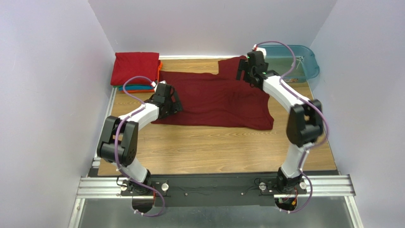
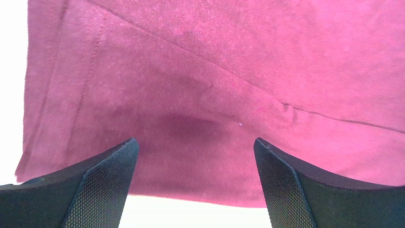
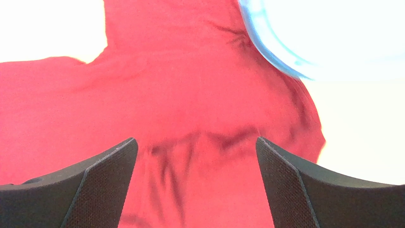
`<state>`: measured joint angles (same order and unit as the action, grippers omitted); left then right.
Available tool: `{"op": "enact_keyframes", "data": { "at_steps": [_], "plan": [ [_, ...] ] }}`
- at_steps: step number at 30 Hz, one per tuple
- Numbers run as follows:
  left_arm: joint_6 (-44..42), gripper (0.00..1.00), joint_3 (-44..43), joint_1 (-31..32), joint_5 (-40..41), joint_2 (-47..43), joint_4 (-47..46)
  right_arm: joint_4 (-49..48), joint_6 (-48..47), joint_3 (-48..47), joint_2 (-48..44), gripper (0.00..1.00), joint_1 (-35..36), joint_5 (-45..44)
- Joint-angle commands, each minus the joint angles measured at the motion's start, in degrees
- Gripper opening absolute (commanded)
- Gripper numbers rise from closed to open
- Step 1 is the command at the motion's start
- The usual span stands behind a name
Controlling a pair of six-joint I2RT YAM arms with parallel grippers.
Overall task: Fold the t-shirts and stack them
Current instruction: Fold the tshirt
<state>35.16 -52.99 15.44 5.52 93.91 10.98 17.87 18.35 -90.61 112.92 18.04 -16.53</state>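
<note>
The table [image 1: 214, 152] carries the maroon shirt [image 1: 218, 97] spread flat at its middle, long axis running left to right. The stack [image 1: 135, 66] of folded shirts, red on top, sits in the far left corner, just beside it. The tub [image 1: 306, 61] stands far right; what it holds I cannot tell. The left gripper [image 1: 175, 105] hangs over the shirt's left end and the right gripper [image 1: 245, 71] over its far right part. Both have their jaws wide apart and grip nothing.
</note>
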Motion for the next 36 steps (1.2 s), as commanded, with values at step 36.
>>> {"op": "enact_keyframes", "data": {
  "at_steps": [36],
  "plan": [
    [9.0, 0.98, 15.5, 4.8, -3.5, -10.2, -3.3, 5.7, 14.2, 52.8, -27.9, 1.00, 0.3, 14.7]
  ]
}}
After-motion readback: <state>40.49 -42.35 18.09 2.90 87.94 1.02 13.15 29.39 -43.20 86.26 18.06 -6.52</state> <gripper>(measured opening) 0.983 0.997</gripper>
